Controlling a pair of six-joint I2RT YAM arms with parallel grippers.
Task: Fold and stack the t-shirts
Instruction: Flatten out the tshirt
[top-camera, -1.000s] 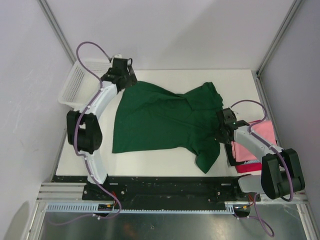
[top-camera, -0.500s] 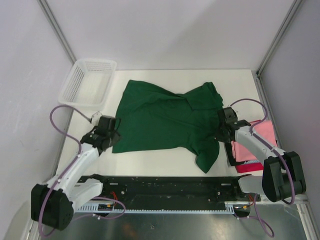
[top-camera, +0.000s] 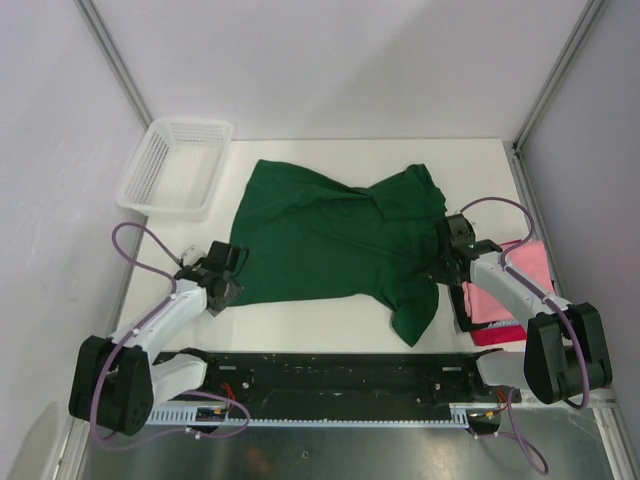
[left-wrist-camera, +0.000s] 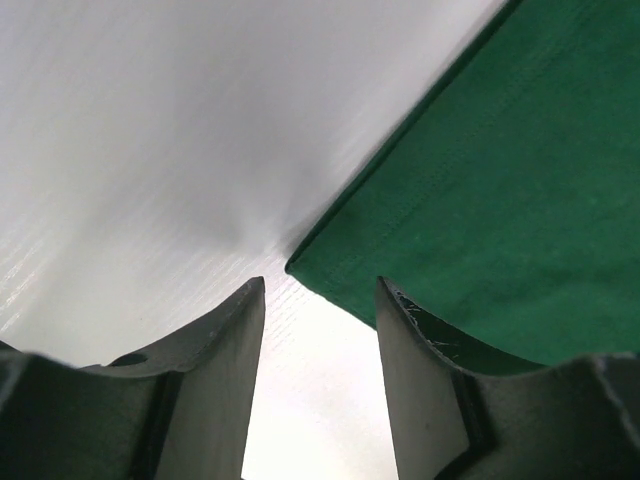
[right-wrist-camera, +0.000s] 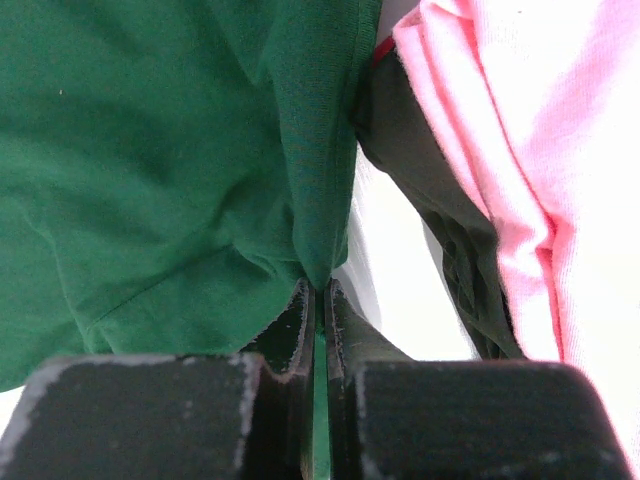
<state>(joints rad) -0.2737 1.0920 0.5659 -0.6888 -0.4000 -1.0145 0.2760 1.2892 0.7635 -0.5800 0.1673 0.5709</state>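
Your white table (top-camera: 300, 325) carries a green shirt (top-camera: 310, 240) spread loosely across its middle. At ten o'clock you have a mesh basket (top-camera: 175, 165) at the corner. At four o'clock a folded pink shirt (top-camera: 492, 305) lies on a red one (top-camera: 497, 336).

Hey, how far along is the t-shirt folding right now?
Done: the folded pink t-shirt lies on the folded magenta t-shirt on the right. In hand: the large dark green t-shirt lies spread out; the right gripper is shut on its cloth, the left gripper open at its near hem corner. Left: folding and stacking it.
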